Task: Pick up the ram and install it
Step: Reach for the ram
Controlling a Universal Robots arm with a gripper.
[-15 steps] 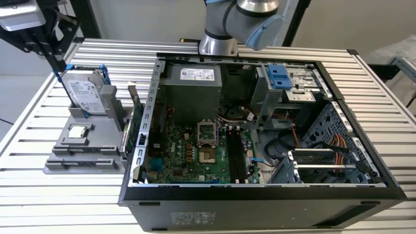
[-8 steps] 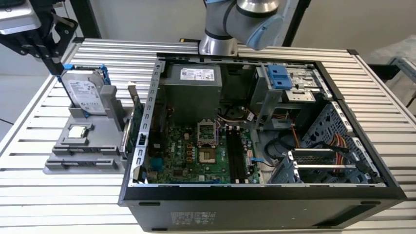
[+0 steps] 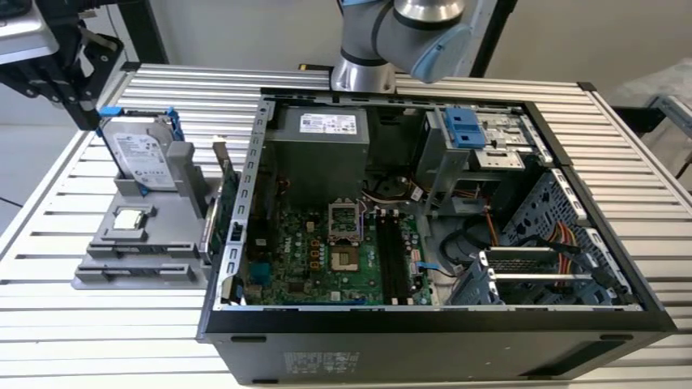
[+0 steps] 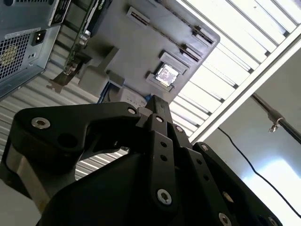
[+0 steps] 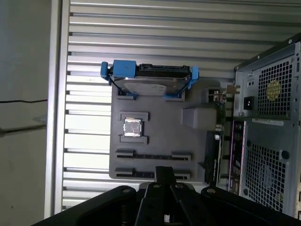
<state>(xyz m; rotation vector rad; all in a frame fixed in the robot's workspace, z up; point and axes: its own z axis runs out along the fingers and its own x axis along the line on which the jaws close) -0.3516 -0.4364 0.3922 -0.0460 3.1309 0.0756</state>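
The gripper (image 5: 164,173) hangs above the grey holder (image 5: 160,106), not touching it. Its fingers are pressed together w/ nothing between them, as seen in both wrist views. The holder sits on the slatted table (image 3: 65,340), at the exterior view's left of the open computer case (image 3: 433,324). An expansion card, a thin greenish board, stands on its edge at the holder's side facing the case. It is just beside the case wall and apart from the gripper. Also on the holder: a hard drive (image 3: 141,158) in a blue frame upright at the far end, and a small square chip (image 3: 130,217) approx. in the middle
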